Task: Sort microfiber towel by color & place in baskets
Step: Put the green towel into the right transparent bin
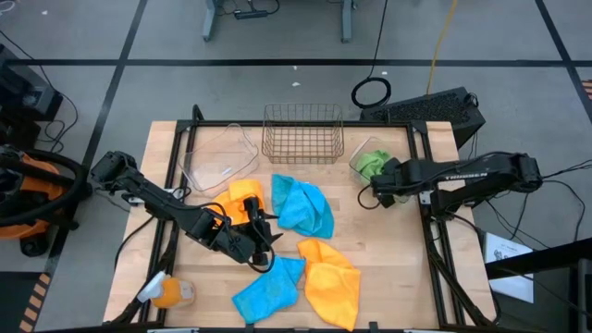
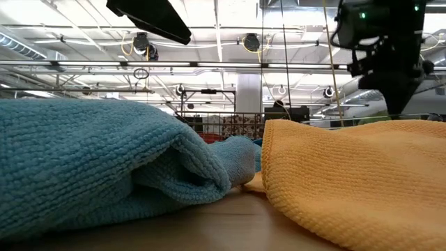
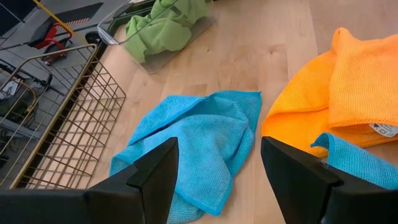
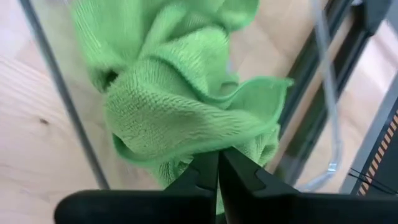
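Note:
Several microfiber towels lie on the wooden table: a blue one [image 1: 303,205] [image 3: 199,143] in the middle, an orange one [image 1: 242,196] to its left, and another orange [image 1: 331,277] and blue [image 1: 268,289] near the front edge. My left gripper [image 1: 264,242] [image 3: 217,180] is open and sits between them, its fingers facing the middle blue towel without touching it. My right gripper [image 1: 377,185] [image 4: 217,158] is shut at the green towel [image 1: 370,165] [image 4: 180,93], which lies in the right clear bin [image 1: 356,159]. My right gripper has its shut fingertips [image 4: 239,171] on a folded edge of the green towel [image 4: 205,146], on the side nearest the gripper. A strip of green shows between the fingers. The rest of the towel lies bunched inside the clear bin.
The copper wire basket [image 1: 302,132] [image 3: 62,118] stands at the far edge, with a clear bin [image 1: 220,157] to its left. An orange bottle-like object [image 1: 168,293] lies at the near left corner. In the low view a blue towel [image 2: 90,160] and an orange towel [image 2: 355,181] fill the foreground.

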Controlling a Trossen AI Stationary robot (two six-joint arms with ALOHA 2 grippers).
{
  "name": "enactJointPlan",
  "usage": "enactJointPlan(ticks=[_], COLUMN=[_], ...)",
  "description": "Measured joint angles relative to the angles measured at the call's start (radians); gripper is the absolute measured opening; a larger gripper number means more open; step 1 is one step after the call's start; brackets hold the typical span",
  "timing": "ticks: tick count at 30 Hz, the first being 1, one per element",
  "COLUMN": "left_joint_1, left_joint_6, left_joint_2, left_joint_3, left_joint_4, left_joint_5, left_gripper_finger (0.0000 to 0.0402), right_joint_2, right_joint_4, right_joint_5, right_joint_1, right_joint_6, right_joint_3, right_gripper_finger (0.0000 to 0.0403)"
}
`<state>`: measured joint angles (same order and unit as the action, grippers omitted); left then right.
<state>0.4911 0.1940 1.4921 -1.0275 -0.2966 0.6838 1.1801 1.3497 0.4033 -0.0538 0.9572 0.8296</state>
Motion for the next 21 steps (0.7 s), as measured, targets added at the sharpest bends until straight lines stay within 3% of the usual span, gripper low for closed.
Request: enactJointPlan(ticks=[10, 14, 21], left_joint_1=[0.0, 0.0, 0.0], left_joint_6=[0.0, 0.002, 0.003], left_joint_2=[0.0, 0.0, 0.0], left_joint_3=[0.0, 0.0, 0.0], left_joint_4=[0.0, -0.001, -0.001], left_joint_5=[0.0, 0.0, 0.0], left_gripper_finger=[0.0235, 0.0235, 0.0235], right_joint_2=[0.0, 0.0, 0.0], right_joint_4=[0.074, 0.058, -0.076], right_joint_5=[0.081, 0.128, 0.057], right_joint_1=[0.0, -0.001, -0.005], right_joint_6=[-0.002, -0.003, -0.016], right_joint_3=[0.14, 0.093, -0.07], right_gripper_finger=[0.0006, 0.0006, 0.0004])
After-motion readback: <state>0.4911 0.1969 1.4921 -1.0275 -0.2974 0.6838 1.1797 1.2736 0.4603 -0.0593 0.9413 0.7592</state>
